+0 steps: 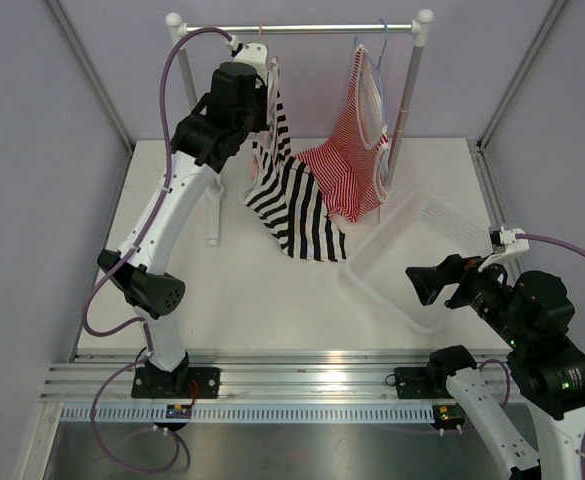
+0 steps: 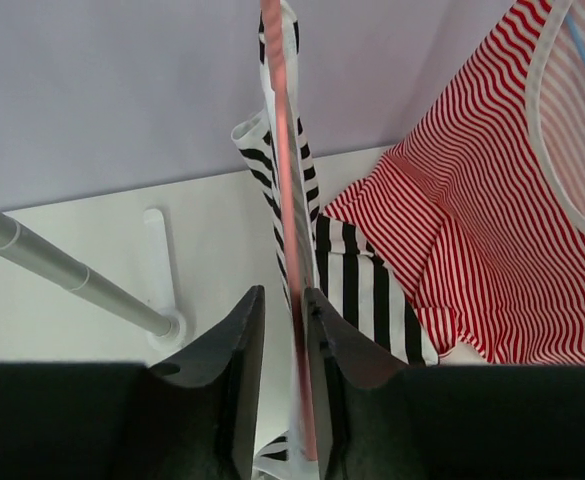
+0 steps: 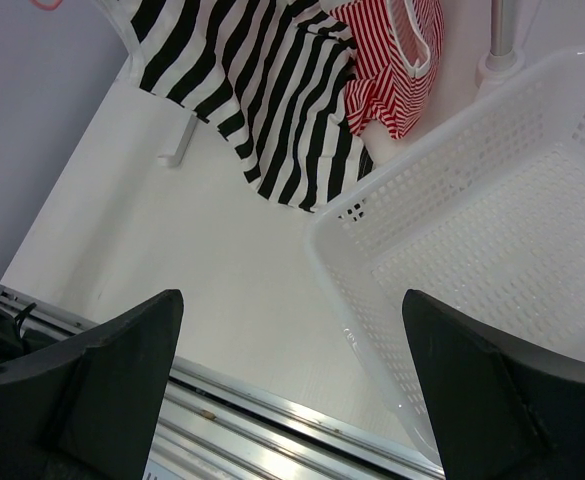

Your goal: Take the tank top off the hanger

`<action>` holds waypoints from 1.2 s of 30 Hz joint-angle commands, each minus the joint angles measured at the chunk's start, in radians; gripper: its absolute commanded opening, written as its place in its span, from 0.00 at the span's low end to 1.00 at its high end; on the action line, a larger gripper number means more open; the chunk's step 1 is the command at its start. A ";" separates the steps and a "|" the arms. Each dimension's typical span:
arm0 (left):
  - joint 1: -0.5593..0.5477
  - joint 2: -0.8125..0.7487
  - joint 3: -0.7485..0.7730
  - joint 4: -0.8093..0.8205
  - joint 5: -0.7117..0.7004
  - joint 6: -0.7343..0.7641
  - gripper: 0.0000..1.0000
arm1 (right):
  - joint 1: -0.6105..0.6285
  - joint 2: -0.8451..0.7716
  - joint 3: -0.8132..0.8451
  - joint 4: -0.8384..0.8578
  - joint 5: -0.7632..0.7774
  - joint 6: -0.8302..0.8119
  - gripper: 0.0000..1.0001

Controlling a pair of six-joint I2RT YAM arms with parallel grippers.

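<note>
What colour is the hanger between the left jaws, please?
Pink; the hanger shows best in the left wrist view.

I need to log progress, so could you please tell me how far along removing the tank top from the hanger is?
Done: the left claw has reached the rail. In hand: it is closing around the pink hanger, and the tank top is still draped from it, hem trailing onto the table. Left: pulling the top free. The right claw is open beside the white basket, holding nothing.

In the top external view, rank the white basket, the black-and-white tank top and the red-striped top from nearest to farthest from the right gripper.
From the right gripper:
1. White basket, right beside it, on its left.
2. Black-and-white tank top, further left, hem trailing on the table.
3. Red-striped top, hanging behind the basket; close to the tank top's distance.
</note>
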 commanded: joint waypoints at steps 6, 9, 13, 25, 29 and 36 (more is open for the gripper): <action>-0.001 0.021 0.050 0.018 -0.011 0.016 0.26 | 0.009 -0.001 -0.009 0.027 -0.023 0.008 0.99; -0.001 0.024 0.050 0.021 -0.013 0.019 0.26 | 0.009 0.002 -0.009 0.028 -0.021 0.006 0.99; -0.001 0.026 0.050 0.024 -0.019 0.010 0.03 | 0.009 0.005 -0.013 0.031 -0.020 0.006 1.00; -0.003 -0.080 0.005 0.165 -0.016 -0.056 0.00 | 0.009 0.002 -0.009 0.031 -0.010 0.008 1.00; -0.003 -0.129 -0.005 0.185 -0.013 -0.061 0.00 | 0.009 0.001 -0.010 0.031 -0.006 0.006 1.00; -0.004 -0.195 -0.060 0.152 0.035 -0.090 0.00 | 0.009 0.007 -0.010 0.031 -0.004 0.008 1.00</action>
